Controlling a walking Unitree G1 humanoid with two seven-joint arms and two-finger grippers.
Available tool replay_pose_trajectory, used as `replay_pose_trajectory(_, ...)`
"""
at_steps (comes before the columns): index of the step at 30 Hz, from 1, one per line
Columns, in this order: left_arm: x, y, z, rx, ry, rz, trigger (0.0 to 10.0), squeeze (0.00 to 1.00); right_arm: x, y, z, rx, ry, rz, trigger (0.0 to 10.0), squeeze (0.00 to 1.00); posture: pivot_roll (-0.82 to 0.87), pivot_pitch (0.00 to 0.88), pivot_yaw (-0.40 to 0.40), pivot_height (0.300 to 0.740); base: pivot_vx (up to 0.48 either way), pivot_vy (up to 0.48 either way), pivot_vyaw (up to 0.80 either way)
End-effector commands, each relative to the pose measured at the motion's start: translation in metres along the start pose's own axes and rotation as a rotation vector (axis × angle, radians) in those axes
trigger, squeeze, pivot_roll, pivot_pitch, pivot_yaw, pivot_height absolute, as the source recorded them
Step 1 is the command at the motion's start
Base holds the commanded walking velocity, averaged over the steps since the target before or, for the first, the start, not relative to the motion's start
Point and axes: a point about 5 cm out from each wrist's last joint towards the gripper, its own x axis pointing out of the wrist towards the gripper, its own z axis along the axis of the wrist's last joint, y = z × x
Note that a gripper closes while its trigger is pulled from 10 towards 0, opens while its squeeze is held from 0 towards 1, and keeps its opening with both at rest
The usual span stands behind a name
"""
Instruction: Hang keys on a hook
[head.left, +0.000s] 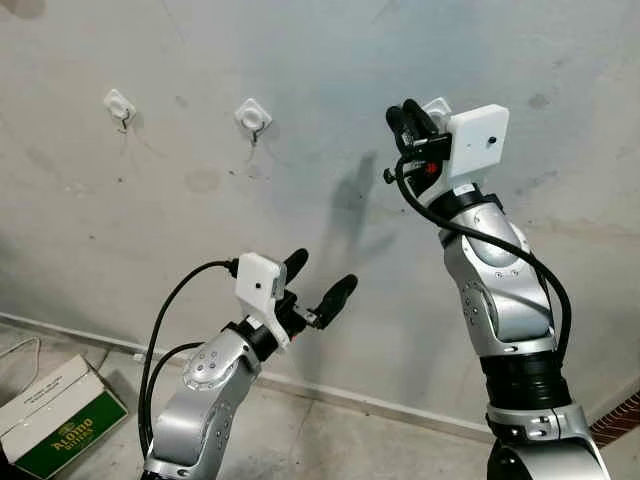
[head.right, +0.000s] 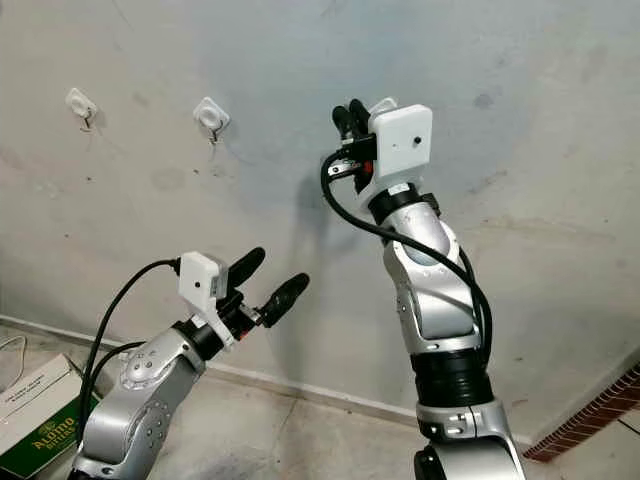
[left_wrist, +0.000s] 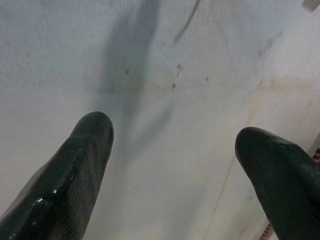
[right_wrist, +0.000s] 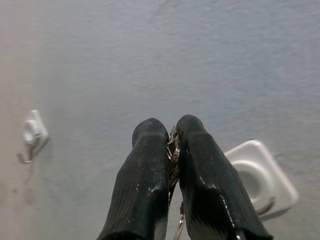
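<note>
Three white stick-on hooks sit in a row on the grey wall: the left hook (head.left: 118, 103), the middle hook (head.left: 253, 115), and the right hook (right_wrist: 257, 175). My right gripper (head.left: 405, 112) is raised against the wall, right beside the right hook, which its wrist camera block partly hides in the eye views. Its fingers are shut on the metal keys (right_wrist: 173, 150), pinched between the tips, with a key ring hanging below. The middle hook (right_wrist: 32, 135) shows off to the side in the right wrist view. My left gripper (head.left: 320, 280) is lower, open and empty, pointing at bare wall.
A green and white cardboard box (head.left: 55, 415) lies on the floor at the lower left, with a white cable (head.left: 20, 350) near it. A baseboard runs along the foot of the wall. Red brickwork (head.left: 620, 415) shows at the lower right.
</note>
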Motion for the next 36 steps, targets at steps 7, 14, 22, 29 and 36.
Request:
replay_pose_trajectory(7,0.005,0.005,0.009,0.038,-0.049,0.046,10.0,0.0,0.008,-0.013,0.005,-0.026,-0.031,-0.059,10.0,0.0,-0.04,0.0,0.096,0.74,0.0,0.0,0.0)
replay_pose_trajectory(14,0.007,0.007,0.016,0.062,-0.099,0.073,10.0,0.0,0.006,-0.023,-0.006,-0.019,0.002,-0.114,10.0,0.0,-0.04,0.0,0.093,0.74,0.0,0.0,0.0)
replay_pose_trajectory(22,0.011,0.003,0.016,0.055,-0.115,0.06,10.0,0.0,0.001,-0.026,-0.02,-0.013,0.039,-0.143,10.0,0.0,-0.04,0.0,0.092,0.74,0.0,0.0,0.0)
replay_pose_trajectory(29,0.012,0.002,0.016,0.061,-0.12,0.061,10.0,0.0,-0.005,-0.027,-0.026,-0.046,0.055,-0.168,10.0,0.0,-0.05,0.0,0.092,0.74,0.0,0.0,0.0)
replay_pose_trajectory(36,0.013,0.006,0.02,0.07,-0.145,0.084,10.0,0.0,-0.013,-0.035,-0.033,-0.083,0.069,-0.252,10.0,0.0,-0.05,0.0,0.092,0.74,0.0,0.0,0.0)
